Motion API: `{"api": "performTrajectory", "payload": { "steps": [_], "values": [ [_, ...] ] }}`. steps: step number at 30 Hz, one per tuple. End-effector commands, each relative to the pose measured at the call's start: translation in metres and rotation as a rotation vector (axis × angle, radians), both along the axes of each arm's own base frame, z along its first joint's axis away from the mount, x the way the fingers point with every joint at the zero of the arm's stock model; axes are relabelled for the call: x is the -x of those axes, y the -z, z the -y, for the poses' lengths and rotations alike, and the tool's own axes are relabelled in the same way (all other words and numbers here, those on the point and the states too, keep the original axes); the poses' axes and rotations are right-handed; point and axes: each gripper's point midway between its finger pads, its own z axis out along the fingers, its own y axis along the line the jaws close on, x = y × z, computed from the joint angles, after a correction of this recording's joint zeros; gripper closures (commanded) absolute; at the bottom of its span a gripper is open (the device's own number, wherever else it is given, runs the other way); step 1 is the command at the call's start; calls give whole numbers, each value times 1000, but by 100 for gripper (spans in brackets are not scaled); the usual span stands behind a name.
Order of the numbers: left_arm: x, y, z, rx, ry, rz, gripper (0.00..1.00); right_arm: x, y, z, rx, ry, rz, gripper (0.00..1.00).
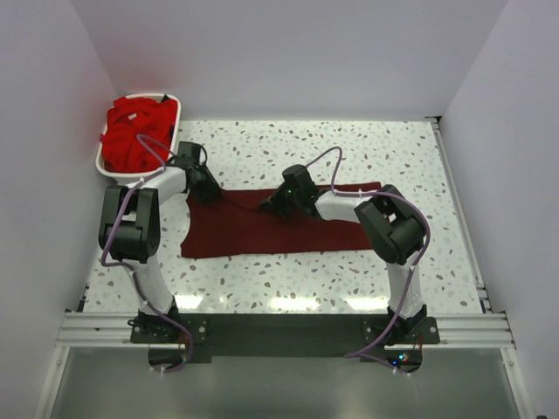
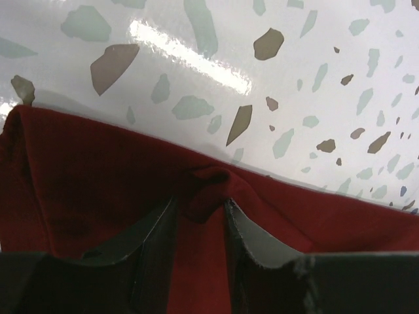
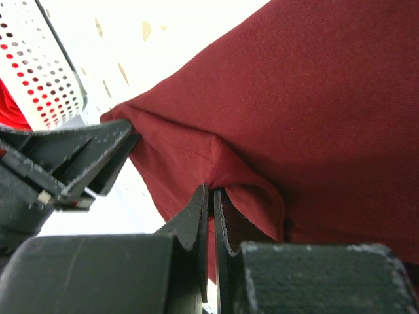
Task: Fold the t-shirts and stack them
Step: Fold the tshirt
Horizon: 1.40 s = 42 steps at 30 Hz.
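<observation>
The dark maroon t-shirt point(image 1: 262, 231) lies spread across the middle of the table. My left gripper point(image 1: 208, 186) is at its far left corner, and the left wrist view shows my left gripper point(image 2: 201, 199) part open around a bunched fold of the maroon cloth point(image 2: 98, 170). My right gripper point(image 1: 278, 202) is at the middle of the shirt's far edge. In the right wrist view my right gripper point(image 3: 212, 190) pinches a fold of the maroon cloth point(image 3: 314, 98), jaws almost touching. The left gripper's fingers point(image 3: 91, 154) show there, part open at the shirt's corner. Bright red t-shirts point(image 1: 135, 131) lie piled in the basket.
The white slotted basket point(image 1: 144, 94) stands at the table's far left corner, close behind my left gripper; its wall also shows in the right wrist view point(image 3: 39, 72). White walls enclose the speckled table point(image 1: 393, 157) on three sides.
</observation>
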Motion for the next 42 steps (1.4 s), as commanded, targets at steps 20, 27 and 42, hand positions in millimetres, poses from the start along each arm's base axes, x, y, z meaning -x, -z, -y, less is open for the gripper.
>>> {"api": "performTrajectory", "payload": {
  "steps": [20, 27, 42],
  "values": [
    [-55, -51, -2, -34, 61, 204, 99, -13, -45, -3, 9, -53, 146, 100],
    [-67, -70, 5, -27, 123, 274, 99, -23, -60, 4, 56, -62, 200, 100],
    [-52, -71, 0, -57, 138, 237, 97, -11, -46, 13, 93, -88, 181, 100]
  ]
}}
